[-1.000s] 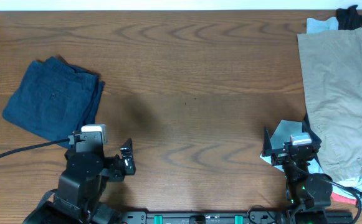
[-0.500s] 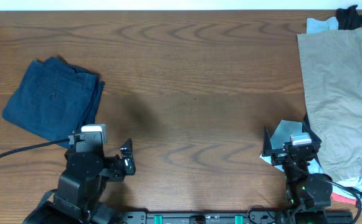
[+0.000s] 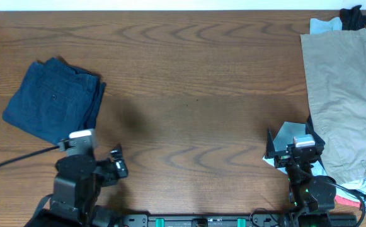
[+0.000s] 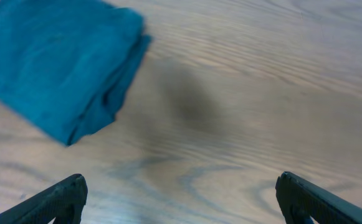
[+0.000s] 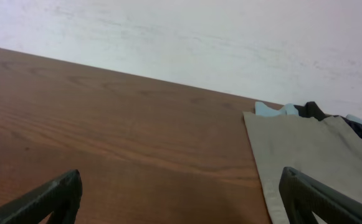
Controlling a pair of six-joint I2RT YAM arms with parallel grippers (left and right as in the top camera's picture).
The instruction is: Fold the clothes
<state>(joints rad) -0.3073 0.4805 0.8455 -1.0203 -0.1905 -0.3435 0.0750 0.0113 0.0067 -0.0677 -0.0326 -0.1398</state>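
The dark navy denim trousers lie folded into a compact bundle at the table's left. In the left wrist view they fill the upper left. My left gripper is open and empty over bare wood, just in front and to the right of the bundle and not touching it; its fingertips show wide apart in the left wrist view. My right gripper is open and empty near the front right edge, far from the trousers; in the right wrist view it faces bare table.
Tan khaki trousers lie spread along the right edge, also in the right wrist view. A pale blue cloth and a dark garment sit at the back right. Another pale blue piece lies under the right gripper.
My left arm has drawn back toward the front left, still open and empty. The folded trousers and the right arm have not moved.
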